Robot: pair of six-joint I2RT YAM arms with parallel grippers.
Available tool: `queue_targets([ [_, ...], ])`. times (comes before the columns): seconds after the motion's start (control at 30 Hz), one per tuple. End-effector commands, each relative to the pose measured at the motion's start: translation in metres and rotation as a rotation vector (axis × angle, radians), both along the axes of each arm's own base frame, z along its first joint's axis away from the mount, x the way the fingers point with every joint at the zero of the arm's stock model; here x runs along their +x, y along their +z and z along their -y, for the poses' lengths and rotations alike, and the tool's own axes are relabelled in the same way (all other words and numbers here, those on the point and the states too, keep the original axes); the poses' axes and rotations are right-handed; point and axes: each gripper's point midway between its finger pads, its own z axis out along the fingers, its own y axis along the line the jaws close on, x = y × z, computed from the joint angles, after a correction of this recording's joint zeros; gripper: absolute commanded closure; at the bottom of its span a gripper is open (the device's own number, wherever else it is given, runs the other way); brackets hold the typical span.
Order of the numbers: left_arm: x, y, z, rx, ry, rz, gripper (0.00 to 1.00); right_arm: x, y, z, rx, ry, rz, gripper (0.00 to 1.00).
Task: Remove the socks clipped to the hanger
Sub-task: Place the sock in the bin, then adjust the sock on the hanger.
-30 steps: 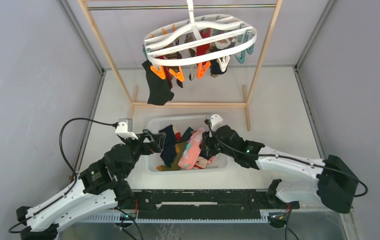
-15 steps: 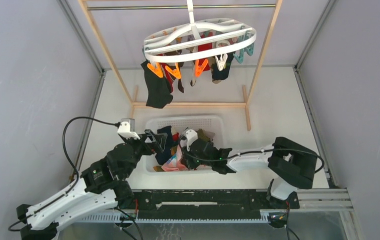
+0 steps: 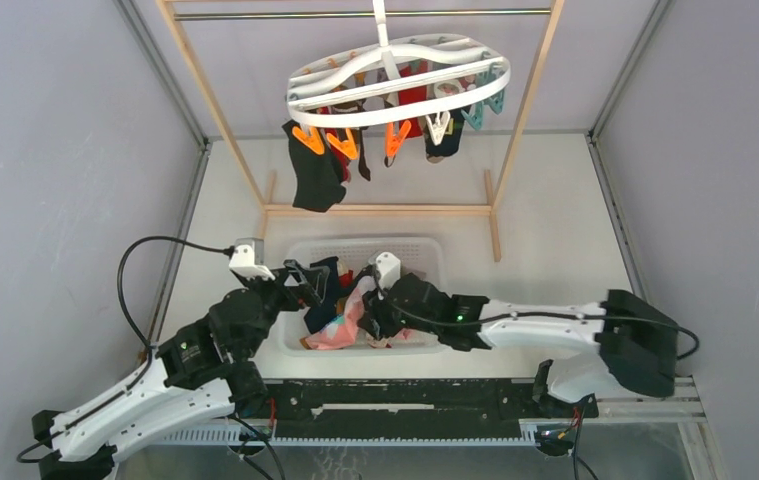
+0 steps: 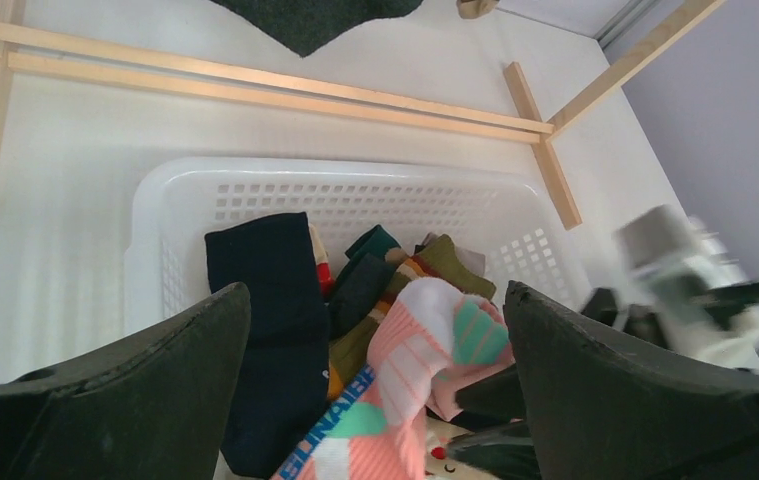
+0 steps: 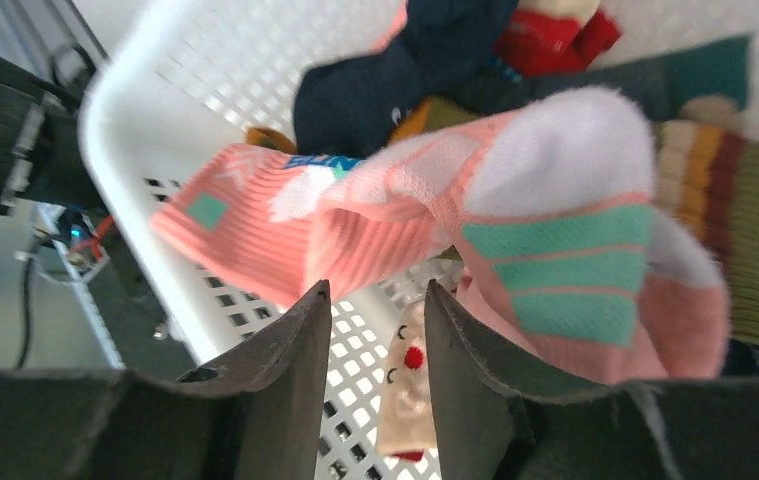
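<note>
From above, the white plastic hanger [image 3: 395, 88], an oval ring with wavy crossbars, hangs by its hook from the rail of a pale wooden rack [image 3: 375, 210]. Orange, teal and white clips dangle beneath it. A limp black sock [image 3: 313, 180] droops from an orange clip at its left end, and a few other dark and red socks hang under the ring. Below, on the white surface [image 3: 555, 220], sits a perforated white basket [image 3: 410, 248] holding a heap of loose socks. The left claw [image 3: 307, 280] is at the basket's left rim. The right claw [image 3: 370, 312] is inside the basket, by a pink sock [image 3: 340, 325].

The left wrist view has the left claw spread wide and empty above the basket. Between its fingers lie a flat navy sock [image 4: 270, 330], the ribbed pink sock with a white toe and teal patches, and an olive sock [image 4: 455, 260] behind them.

In the right wrist view the right claw's jaws stand slightly parted. Basket mesh shows through the gap and nothing is caught between them. The soft, folded pink sock lies just past the tips, draped toward the rim, with a small cream sock [image 5: 410, 400] beneath.
</note>
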Motion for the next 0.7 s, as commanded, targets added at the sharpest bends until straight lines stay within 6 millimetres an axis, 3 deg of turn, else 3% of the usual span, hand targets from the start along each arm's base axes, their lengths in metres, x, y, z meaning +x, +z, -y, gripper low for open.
queue_targets([
  [0.0,0.003,0.035,-0.003,-0.038,0.027,0.047,0.0,0.009,0.058,0.015,0.072,-0.059,0.093,0.53],
  [0.2,0.014,0.062,0.005,-0.028,0.037,0.095,0.0,0.012,0.086,0.048,0.105,-0.138,0.143,0.51],
  [0.5,0.048,0.105,0.034,-0.045,0.085,0.184,0.01,0.009,0.081,0.097,0.135,-0.242,0.134,0.5],
  [0.67,0.076,0.121,0.052,-0.104,0.136,0.227,0.08,0.004,0.077,0.113,0.172,-0.278,0.115,0.5],
])
